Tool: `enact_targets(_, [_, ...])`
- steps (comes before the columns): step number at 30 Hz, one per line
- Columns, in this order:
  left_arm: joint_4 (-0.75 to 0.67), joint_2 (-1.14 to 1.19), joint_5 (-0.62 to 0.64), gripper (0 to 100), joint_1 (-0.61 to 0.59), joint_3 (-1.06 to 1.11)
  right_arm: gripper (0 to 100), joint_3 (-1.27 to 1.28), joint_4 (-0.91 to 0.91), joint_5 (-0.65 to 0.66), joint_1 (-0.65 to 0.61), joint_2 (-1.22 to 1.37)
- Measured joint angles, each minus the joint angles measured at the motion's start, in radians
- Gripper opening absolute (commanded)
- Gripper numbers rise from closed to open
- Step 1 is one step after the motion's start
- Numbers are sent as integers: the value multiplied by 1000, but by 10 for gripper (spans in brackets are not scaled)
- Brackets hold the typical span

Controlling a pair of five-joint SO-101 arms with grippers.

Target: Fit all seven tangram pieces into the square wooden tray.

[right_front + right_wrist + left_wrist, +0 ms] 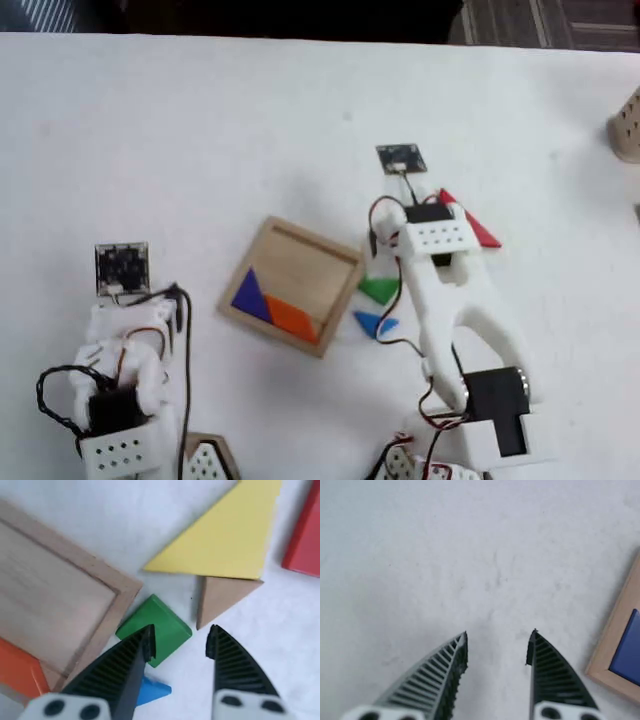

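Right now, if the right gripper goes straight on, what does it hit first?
Probably the green piece: the open right gripper has one fingertip over its edge. The tan triangle lies just beyond; height is unclear.

Tray (300, 255) holds blue (250, 296), orange (293, 316) pieces (touching); green (162, 622), yellow (230, 540), tan (217, 597), red (305, 540), small blue (152, 691) lie outside.

In the high view the right arm (440, 290) covers part of the red piece (478, 228) and the green piece (380, 289). The right wrist view's edge cuts off the wooden tray (107, 587), orange piece (17, 672) and yellow piece (230, 540), and one jaw hides part of the small blue piece (152, 690). The left wrist view's edge cuts off the wooden tray and dark blue piece (627, 647).
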Motion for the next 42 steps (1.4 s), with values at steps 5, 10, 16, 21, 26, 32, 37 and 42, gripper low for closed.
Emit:
enact_targets(5, [0,0,0,207,0,0,115,8,-49,-78,60,0])
enact_targets(10, [0,0,0,207,0,0,83,8,-66,-86,69,0])
enact_targets(16, [0,0,0,207,0,0,152,8,-75,-86,72,8])
enact_targets(21, [0,0,0,207,0,0,132,8,-107,-86,75,84])
enact_targets(26, [0,0,0,207,0,0,132,-11,-110,-86,74,123])
enact_targets(32, [0,0,0,207,0,0,133,-11,-118,-86,77,132])
enact_targets(37, [0,0,0,207,0,0,133,-11,-157,-86,78,132])
enact_targets(42, [0,0,0,207,0,0,135,-11,-161,-89,83,132])
